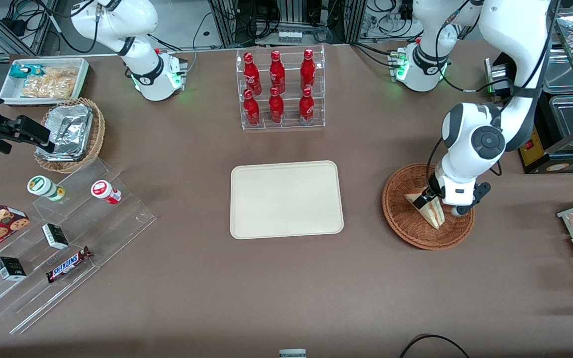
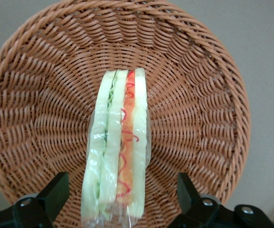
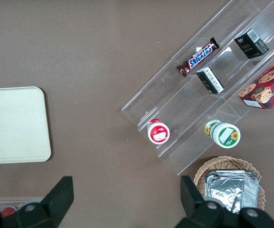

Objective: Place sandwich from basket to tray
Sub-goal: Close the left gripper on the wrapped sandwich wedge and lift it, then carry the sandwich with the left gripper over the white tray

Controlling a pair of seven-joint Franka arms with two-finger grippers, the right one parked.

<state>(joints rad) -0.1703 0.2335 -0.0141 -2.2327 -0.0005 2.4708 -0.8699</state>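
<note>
My gripper [image 1: 428, 201] hangs low over the basket [image 1: 411, 231] at the right of the front frame, fingers [image 2: 56, 192] spread wide on either side of the sandwich [image 2: 118, 147], not touching it. The sandwich lies in the basket. The tray [image 1: 286, 199] sits bare at mid-frame, well apart, with red bottles [image 1: 277, 87] higher up.
</note>
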